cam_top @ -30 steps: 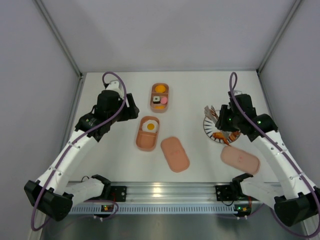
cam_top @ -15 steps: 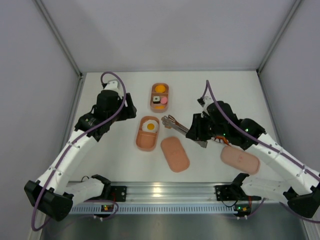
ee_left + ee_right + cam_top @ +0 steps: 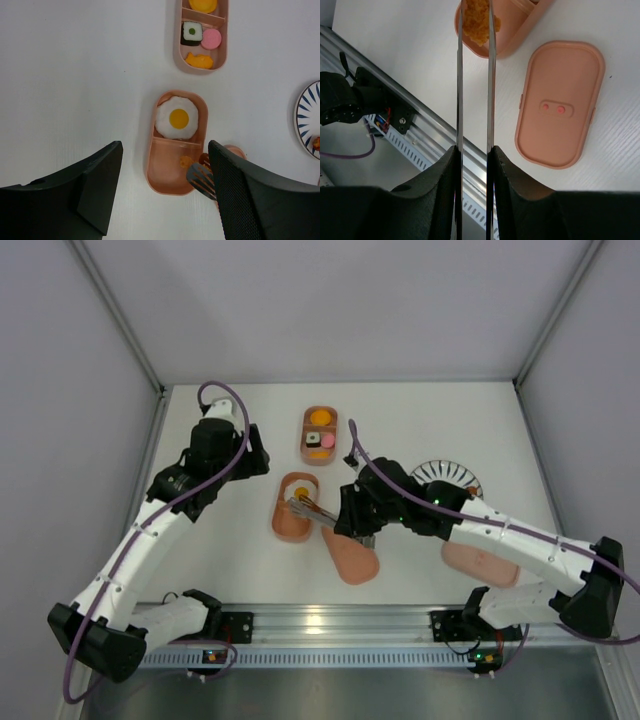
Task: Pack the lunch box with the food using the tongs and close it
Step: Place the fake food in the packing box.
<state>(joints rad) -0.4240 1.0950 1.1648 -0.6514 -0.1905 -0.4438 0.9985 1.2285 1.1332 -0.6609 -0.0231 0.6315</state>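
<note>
Squeezing tongs (image 3: pixel 490 90) in right gripper (image 3: pixel 474 155), arms pinched together on orange crumbly piece (image 3: pixel 479 22) at tips. Below tips: lunch box tray (image 3: pixel 165 175), empty half, so piece likely drops there. Lid (image 3: pixel 560 102) flat beside tong arms, awaiting closing.

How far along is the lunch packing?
Done: the far tray holds sushi and other pieces, the near tray a fried egg. In hand: the right end effector holds tongs pinching an orange piece at the near tray. Left: food on the plate, both lids off.
</note>
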